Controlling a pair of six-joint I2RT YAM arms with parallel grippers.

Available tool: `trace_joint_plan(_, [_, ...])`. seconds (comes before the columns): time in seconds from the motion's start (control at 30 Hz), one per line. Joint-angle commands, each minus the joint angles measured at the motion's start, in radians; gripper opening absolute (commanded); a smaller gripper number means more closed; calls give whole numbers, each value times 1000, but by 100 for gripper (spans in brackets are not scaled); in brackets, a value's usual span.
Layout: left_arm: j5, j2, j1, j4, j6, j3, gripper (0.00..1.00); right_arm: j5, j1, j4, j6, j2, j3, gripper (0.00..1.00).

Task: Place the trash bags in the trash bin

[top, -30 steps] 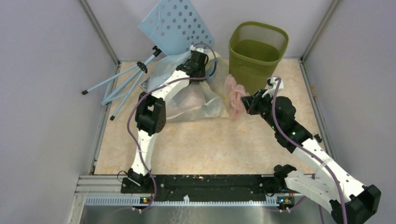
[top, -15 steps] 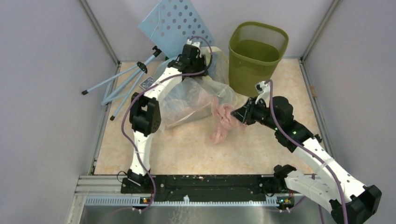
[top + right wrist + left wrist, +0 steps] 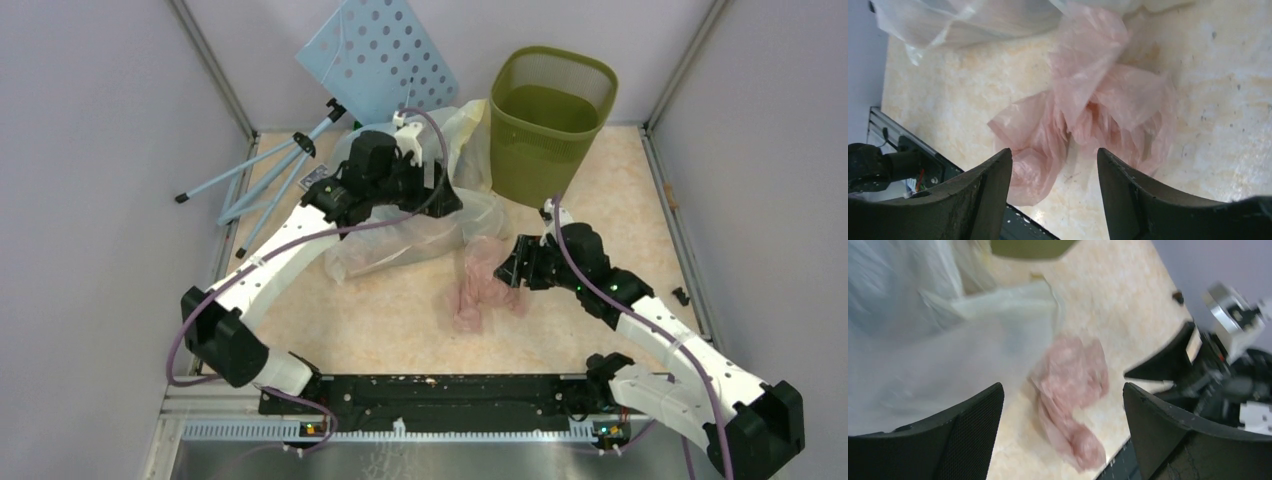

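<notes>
Nothing is seen in the trash bin (image 3: 552, 110) at the far edge of the table (image 3: 400, 320); the pink bag (image 3: 480, 285) and clear bags (image 3: 420, 225) are left outside it. The left gripper (image 3: 1062, 390) and right gripper (image 3: 1054, 152) are spread wide, nothing grasped.

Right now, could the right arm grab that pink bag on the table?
Likely yes. The right gripper is open right beside the pink bag, which lies on the table with nothing over it.

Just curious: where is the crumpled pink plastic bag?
The pink plastic bag lies on the beige table, centre of the top view, beside the right tool.
</notes>
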Motion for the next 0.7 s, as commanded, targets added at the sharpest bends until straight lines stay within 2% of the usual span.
trace_joint_plan(0.0, [-25,-109,-89,13,-20,-157,93,27,0,42,45,-26,-73,61])
trace_joint_plan(0.1, [-56,-151,-158,29,-42,-260,93,66,0,65,70,-20,-113,59])
trace_joint_plan(0.23, [-118,-173,-233,41,-76,-366,93,211,0,31,125,2,-130,61])
trace_joint_plan(0.4, [-192,-174,-304,9,-153,-437,94,354,0,-29,196,4,-139,61])
trace_joint_plan(0.6, [-205,-226,-328,112,-295,-607,90,326,0,31,246,-8,-208,51])
trace_joint_plan(0.67, [-196,-238,-327,158,-321,-648,84,315,0,50,255,5,-226,48])
